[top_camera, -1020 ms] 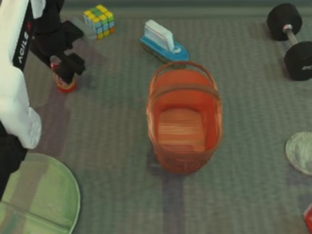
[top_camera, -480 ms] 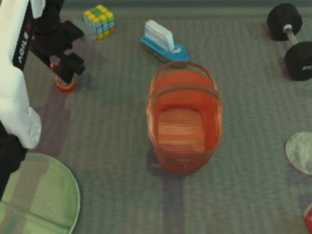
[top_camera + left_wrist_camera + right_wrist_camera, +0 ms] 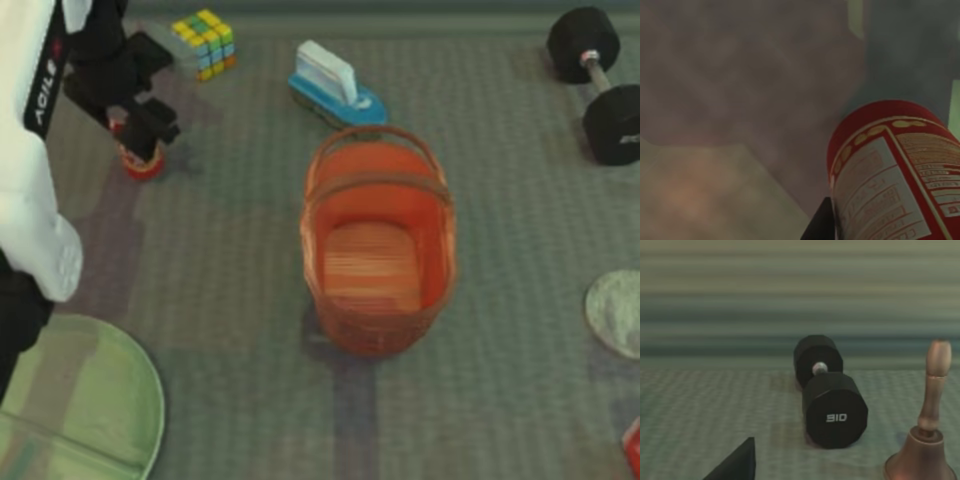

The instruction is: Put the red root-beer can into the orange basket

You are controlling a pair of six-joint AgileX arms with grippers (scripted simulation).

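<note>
Far left side of the table, my left gripper (image 3: 138,140) is clamped around the red root-beer can (image 3: 141,163), fingers pinching it from both sides. From above, only the bottom rim of the can pokes out below the black fingers. On the left wrist view the can (image 3: 895,170) fills the corner with its label side facing the camera, and one dark fingertip (image 3: 822,222) sits right against it.

Just beyond the gripper, toward the back edge, there's a colorful puzzle cube (image 3: 204,43). Down near the front, on the gripper's own side, a pale green plate (image 3: 90,405) sticks out from under the arm.

Moving right of the gripper, a blue and white scrubbing brush (image 3: 335,88) sits near the back, and just in front of it is the orange basket (image 3: 377,240), well apart from the can, standing upright with both handles arched over it.

Way off on the right there's a black dumbbell (image 3: 600,80), plus a bell (image 3: 925,440) near it in the right wrist view. Can't tell what the right gripper's fingers are doing.
</note>
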